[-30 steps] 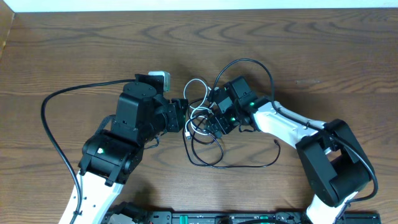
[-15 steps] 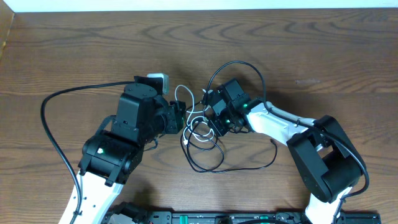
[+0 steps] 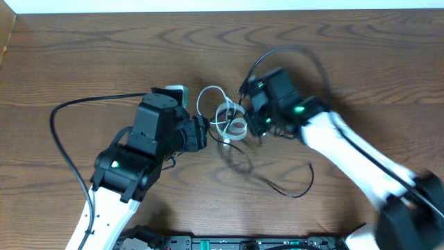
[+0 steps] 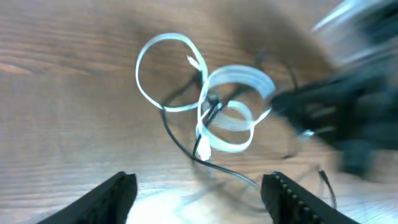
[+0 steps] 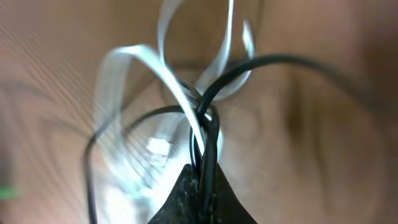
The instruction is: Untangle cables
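Observation:
The cables lie tangled at mid-table. The white cable (image 3: 232, 127) forms a few loops, and a thin black cable (image 3: 277, 186) trails toward the front right. My right gripper (image 3: 248, 121) is shut on strands of the black cable (image 5: 267, 62), which run straight out of its closed fingertips (image 5: 202, 186), with the white cable (image 5: 137, 68) looped around them. The left gripper (image 3: 205, 132) is just left of the knot. Its jaws (image 4: 202, 205) are open with nothing between them, and the white cable (image 4: 236, 118) and black cable (image 4: 180, 140) lie ahead of them.
The wooden table (image 3: 347, 55) runs wide to the back and right. The left arm's thick black wire (image 3: 62, 118) arcs over the table's left side. The right arm (image 3: 347, 146) is motion-blurred. A black rail (image 3: 229, 243) lines the front edge.
The right gripper shut on the black cable and rose, dragging the tangle along. The left gripper's jaws spread wider.

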